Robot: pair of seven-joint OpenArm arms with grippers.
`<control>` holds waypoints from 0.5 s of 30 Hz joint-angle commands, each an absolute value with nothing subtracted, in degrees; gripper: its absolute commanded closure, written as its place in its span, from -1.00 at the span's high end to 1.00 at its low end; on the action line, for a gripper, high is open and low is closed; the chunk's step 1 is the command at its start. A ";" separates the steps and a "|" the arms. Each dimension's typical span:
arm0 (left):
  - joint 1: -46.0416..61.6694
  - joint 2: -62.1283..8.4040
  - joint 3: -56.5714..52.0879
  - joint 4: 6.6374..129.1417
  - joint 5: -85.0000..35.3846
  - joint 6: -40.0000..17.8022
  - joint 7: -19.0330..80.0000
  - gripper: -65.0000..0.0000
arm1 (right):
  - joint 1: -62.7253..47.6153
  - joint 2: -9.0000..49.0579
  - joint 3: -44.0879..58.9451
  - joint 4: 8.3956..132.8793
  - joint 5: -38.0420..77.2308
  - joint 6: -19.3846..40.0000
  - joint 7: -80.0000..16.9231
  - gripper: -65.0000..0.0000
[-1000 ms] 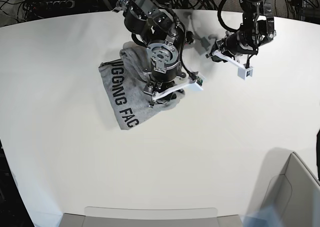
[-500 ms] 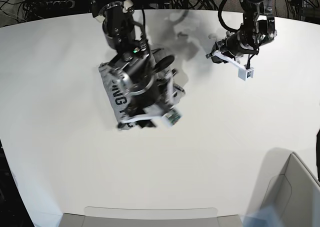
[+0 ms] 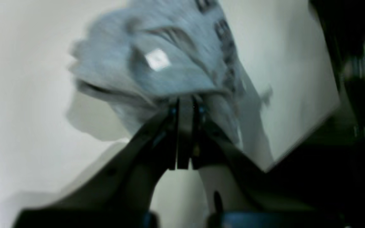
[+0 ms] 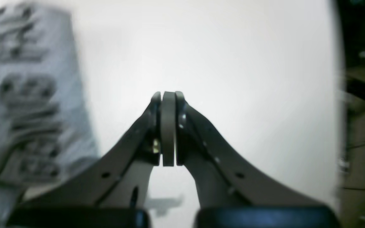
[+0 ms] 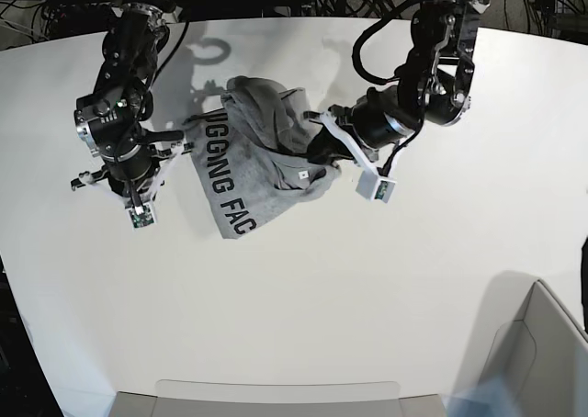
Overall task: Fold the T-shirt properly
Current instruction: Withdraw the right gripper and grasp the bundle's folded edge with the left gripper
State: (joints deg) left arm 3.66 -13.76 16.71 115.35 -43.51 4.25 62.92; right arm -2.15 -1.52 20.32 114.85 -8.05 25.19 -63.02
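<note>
Both wrist views are smeared by motion blur. In the left wrist view the T-shirt (image 3: 169, 63) is soft-edged, its black lettering at the far right unreadable and cut off by the top edge. The left gripper (image 3: 185, 104) has its tips at the cloth's near edge; whether any fabric is pinched between them cannot be told. In the right wrist view the lettering on the T-shirt (image 4: 27, 95) is blurred into dark bars, and the cloth runs out of the left edge. In the base view the print reads only partly, the rest hidden under folds, and the right gripper's (image 5: 118, 180) tips are hidden beneath its own body.
</note>
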 commanded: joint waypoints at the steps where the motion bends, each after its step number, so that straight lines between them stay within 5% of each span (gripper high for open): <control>1: 3.03 -13.32 16.66 116.53 -43.74 6.29 60.53 -0.77 | -1.98 0.04 21.93 115.47 -6.37 24.92 -62.02 -0.88; 15: 2.59 -12.88 20.88 115.65 -43.82 10.15 57.10 -0.63 | -7.08 4.88 28.97 110.64 4.18 24.92 -62.02 -0.84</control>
